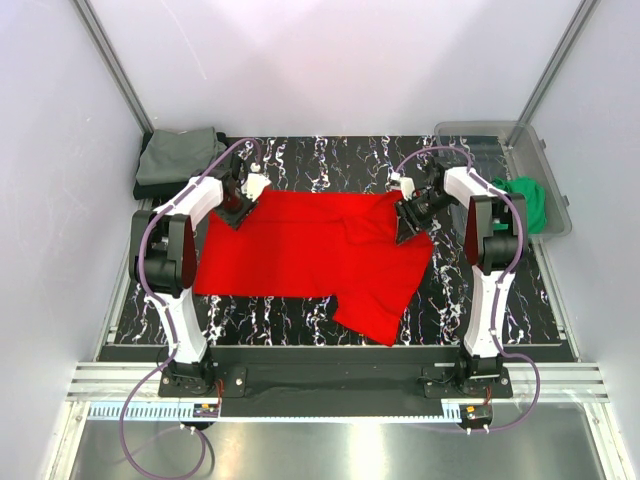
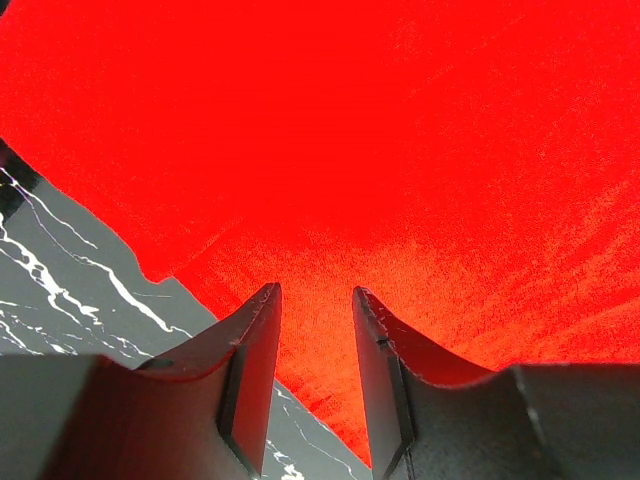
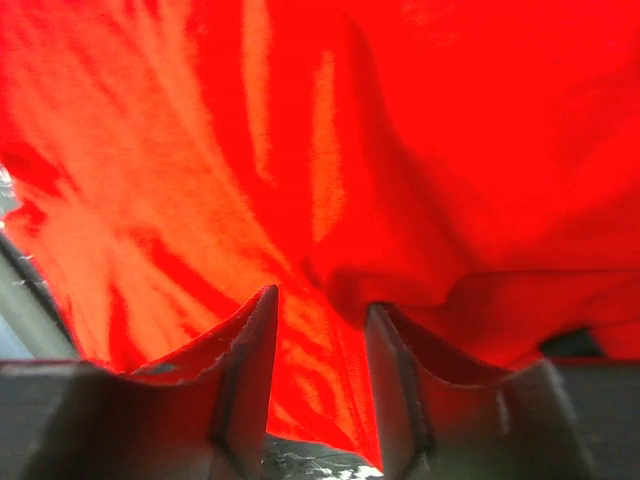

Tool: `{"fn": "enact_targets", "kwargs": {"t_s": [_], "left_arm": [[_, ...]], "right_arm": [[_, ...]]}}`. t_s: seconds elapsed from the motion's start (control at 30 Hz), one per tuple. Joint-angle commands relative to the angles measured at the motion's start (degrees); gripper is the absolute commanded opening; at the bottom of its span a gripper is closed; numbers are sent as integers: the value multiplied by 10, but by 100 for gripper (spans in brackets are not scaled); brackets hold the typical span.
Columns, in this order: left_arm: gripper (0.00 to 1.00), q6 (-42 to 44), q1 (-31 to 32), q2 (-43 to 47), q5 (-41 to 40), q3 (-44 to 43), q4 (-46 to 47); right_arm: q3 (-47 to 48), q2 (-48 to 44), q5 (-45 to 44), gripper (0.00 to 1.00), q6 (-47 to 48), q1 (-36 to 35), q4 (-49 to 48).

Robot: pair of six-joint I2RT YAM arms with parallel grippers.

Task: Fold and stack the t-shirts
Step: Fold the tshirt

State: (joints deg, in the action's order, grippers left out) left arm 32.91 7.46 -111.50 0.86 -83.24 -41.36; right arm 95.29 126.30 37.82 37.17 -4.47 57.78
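A bright red t-shirt lies spread over the middle of the black marbled table, its front right part rumpled. My left gripper is down at the shirt's back left corner. In the left wrist view its jaws stand apart over the flat cloth, right at the cloth's edge. My right gripper is at the back right corner. Its jaws stand apart with a raised fold of the red cloth between them. A folded grey-olive t-shirt lies at the back left.
A clear plastic bin stands at the back right with a green t-shirt at its near end. White walls and metal frame posts close in the table on three sides. Bare marbled surface shows left of the left fingers.
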Motion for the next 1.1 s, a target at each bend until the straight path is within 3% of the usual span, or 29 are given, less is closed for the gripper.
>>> {"fn": "enact_targets", "kwargs": {"t_s": [0.0, 0.13, 0.3, 0.5, 0.93, 1.0, 1.03, 1.07], "left_arm": [[40, -4, 2, 16, -1, -10, 1], [40, -5, 2, 15, 1, -11, 1], [40, -7, 2, 11, 5, -13, 3], [40, -9, 2, 9, 12, -14, 5], [40, -13, 2, 16, 10, -10, 8], [40, -13, 2, 16, 8, -10, 8], [40, -13, 2, 16, 8, -11, 8], [40, -13, 2, 16, 6, -11, 8]], "right_arm": [[-9, -41, -35, 32, -17, 1, -58], [7, -46, -35, 10, -39, 1, -55], [13, -72, -13, 4, -62, 1, -39], [33, -72, 24, 3, -95, 1, 20], [8, -55, 13, 4, -108, 1, 40], [12, -48, 6, 6, -106, 1, 43], [13, -44, 1, 17, -106, 1, 41], [15, -43, -12, 20, -107, 2, 38]]}}
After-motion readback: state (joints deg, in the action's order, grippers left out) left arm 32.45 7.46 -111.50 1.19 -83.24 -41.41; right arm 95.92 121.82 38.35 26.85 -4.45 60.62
